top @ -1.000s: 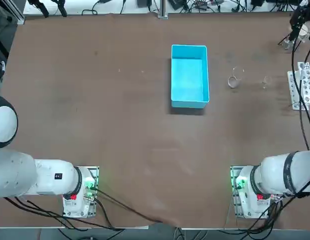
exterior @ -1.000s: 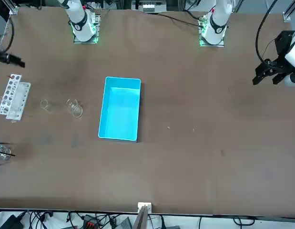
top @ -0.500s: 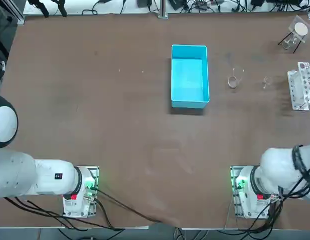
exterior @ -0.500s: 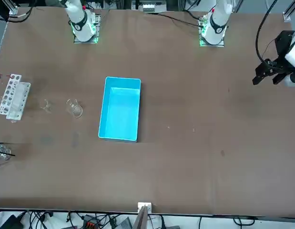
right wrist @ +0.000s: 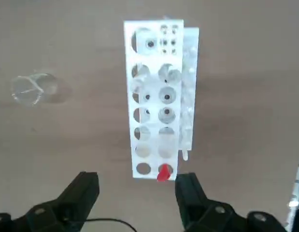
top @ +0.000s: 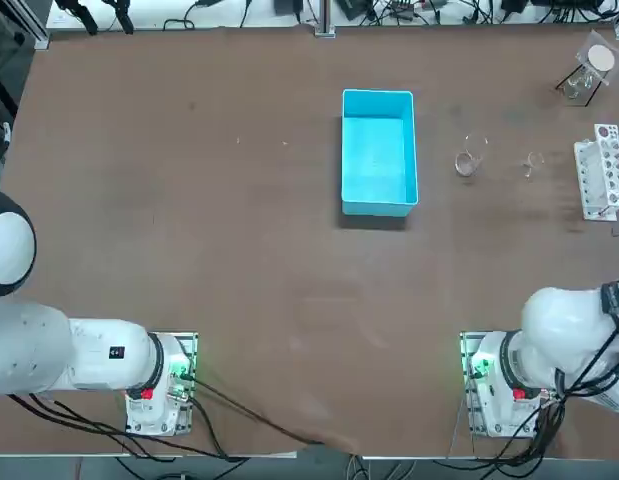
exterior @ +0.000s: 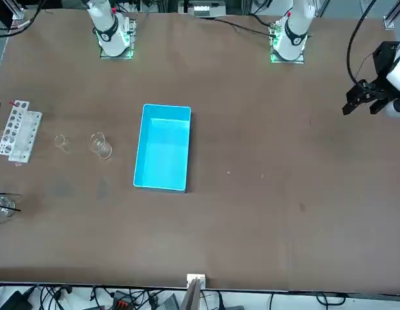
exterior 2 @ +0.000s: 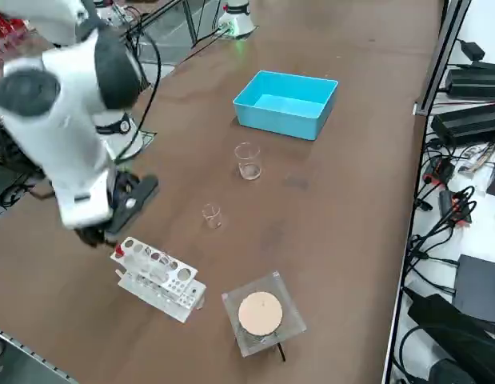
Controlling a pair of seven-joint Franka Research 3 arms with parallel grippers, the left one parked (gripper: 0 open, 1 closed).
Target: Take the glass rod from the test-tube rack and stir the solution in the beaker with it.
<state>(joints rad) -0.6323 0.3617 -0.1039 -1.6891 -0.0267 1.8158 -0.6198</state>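
The white test-tube rack [right wrist: 156, 96] lies near the table's right edge [top: 601, 170] [exterior: 19, 131] [exterior 2: 159, 280], with a small red piece [right wrist: 163, 173] at one end. I cannot make out the glass rod in it. My right gripper [right wrist: 137, 189] hovers open and empty above the rack's red-marked end, at the robot-side end of the rack [exterior 2: 111, 220]. The beaker [top: 469, 160] [exterior: 101, 145] [exterior 2: 247, 160] stands between the rack and the bin.
A smaller clear vessel [top: 532, 163] [exterior 2: 212, 214] [right wrist: 31, 89] sits between beaker and rack. The blue bin [top: 379, 150] [exterior 2: 287, 102] is at mid-table. A clear stand with a round tan disc [exterior 2: 261, 314] [top: 589, 65] is beyond the rack.
In the top view the right arm's cables, which crossed the rack a second ago, and its hand, which was over the clear stand, have slid off the picture's right edge. The rack now shows whole.
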